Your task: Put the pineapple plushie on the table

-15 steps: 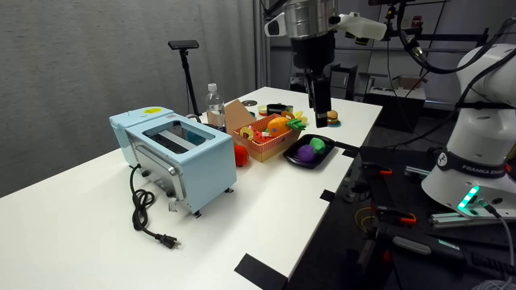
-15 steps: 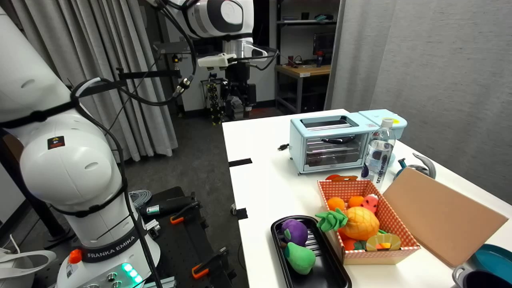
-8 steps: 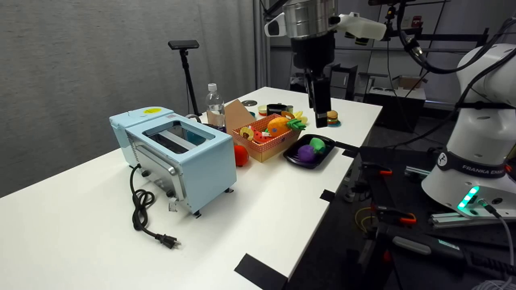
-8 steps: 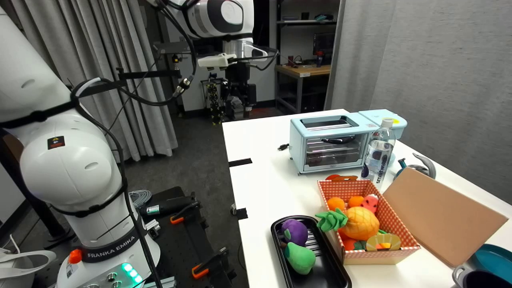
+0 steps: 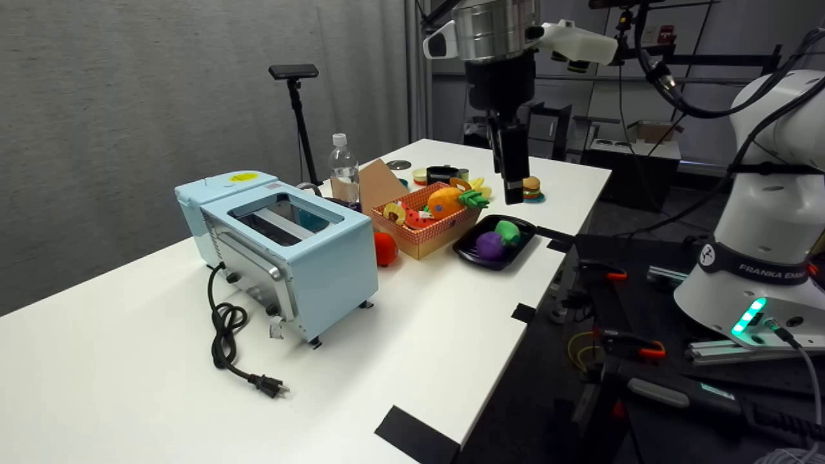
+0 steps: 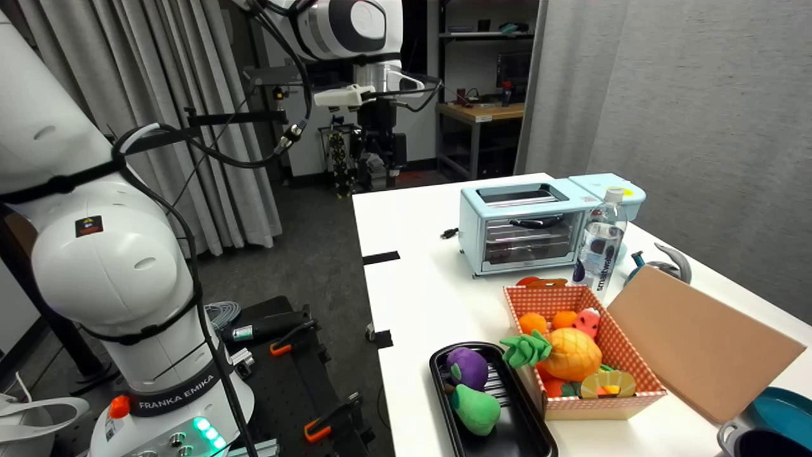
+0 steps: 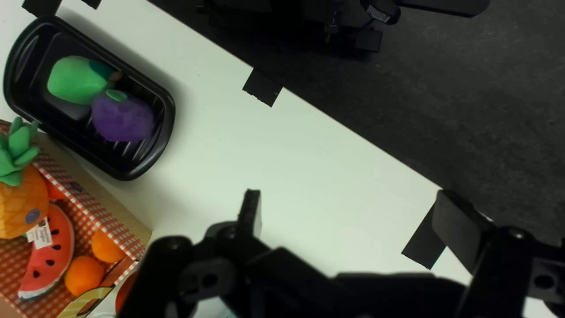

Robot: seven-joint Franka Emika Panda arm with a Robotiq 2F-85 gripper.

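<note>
Pineapple plushie [image 6: 566, 354] rests, plump, in gingham-lined box [image 6: 593, 409].

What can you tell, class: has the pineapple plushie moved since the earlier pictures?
No. In both exterior views, the pineapple plushie shows no shift in any direction against the blue toaster.

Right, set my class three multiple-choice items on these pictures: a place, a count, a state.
1. Where is the pineapple plushie?
A) on the toaster
B) in the checkered box
C) on the floor
2. How many things lie in the black tray?
A) none
B) one
C) two
3. How is the gripper?
A) open
B) shut, empty
C) shut on the bottle

1: B, the plushie's body lies there in both exterior views.
2: C, a purple toy and a green one.
3: A, its fingers stand apart in the wrist view.
</note>
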